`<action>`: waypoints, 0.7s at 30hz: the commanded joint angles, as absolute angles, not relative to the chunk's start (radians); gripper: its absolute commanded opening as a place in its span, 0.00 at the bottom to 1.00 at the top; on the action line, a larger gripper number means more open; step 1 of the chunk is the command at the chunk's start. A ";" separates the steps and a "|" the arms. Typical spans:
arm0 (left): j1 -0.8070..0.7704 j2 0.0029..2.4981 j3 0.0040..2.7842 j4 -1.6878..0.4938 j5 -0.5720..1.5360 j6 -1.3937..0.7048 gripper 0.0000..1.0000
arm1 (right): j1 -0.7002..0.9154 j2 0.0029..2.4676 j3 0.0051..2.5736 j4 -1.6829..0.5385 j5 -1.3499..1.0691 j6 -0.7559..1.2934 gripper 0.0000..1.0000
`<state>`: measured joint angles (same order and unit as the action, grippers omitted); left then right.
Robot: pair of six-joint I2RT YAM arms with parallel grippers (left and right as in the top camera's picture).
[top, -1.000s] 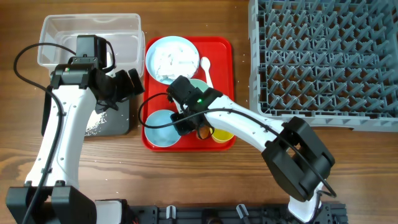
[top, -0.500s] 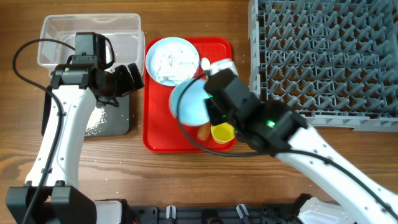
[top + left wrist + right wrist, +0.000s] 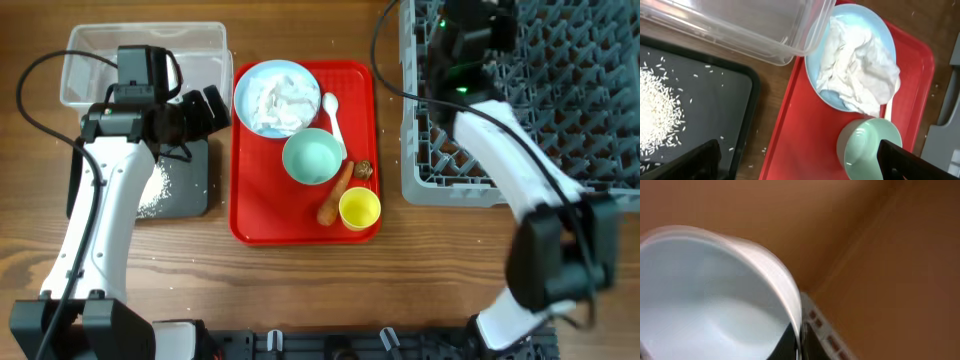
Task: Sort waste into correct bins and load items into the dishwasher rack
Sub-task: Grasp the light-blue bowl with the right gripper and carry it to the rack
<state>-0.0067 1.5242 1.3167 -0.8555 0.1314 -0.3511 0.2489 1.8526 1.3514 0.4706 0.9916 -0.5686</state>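
Bowl (image 3: 715,280), pale blue: rigid, light, probably slick, clamped by its thin rim in the right gripper (image 3: 472,22) above the dishwasher rack (image 3: 560,110); likely to pivot. Left gripper (image 3: 800,162) hovers, jaws wide apart, near the tissue-laden plate (image 3: 829,96).

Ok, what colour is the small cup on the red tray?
Yellow; the cup shows best in the overhead view.

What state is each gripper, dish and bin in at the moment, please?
left gripper: open, holding nothing.
right gripper: shut on the pale blue bowl, over the dishwasher rack.
plate: upright on the red tray, holding crumpled tissue.
green bowl: upright, empty.
yellow cup: upright, empty.
black tray: holds rice grains.
clear tub: looks empty.
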 commanded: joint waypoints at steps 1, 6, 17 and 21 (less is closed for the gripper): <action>-0.008 1.520 1.326 -0.836 0.129 -0.352 1.00 | 0.255 2.012 1.359 0.659 1.040 -1.109 0.04; -0.008 1.520 1.326 -0.831 0.084 -0.352 1.00 | 0.255 2.091 1.359 0.651 1.092 -1.015 0.04; -0.008 1.520 1.326 -0.830 0.084 -0.352 1.00 | 0.357 2.091 1.359 0.256 1.076 -0.670 0.06; -0.008 1.520 1.326 -0.830 0.084 -0.352 1.00 | 0.421 2.091 1.359 0.115 1.077 -0.490 0.78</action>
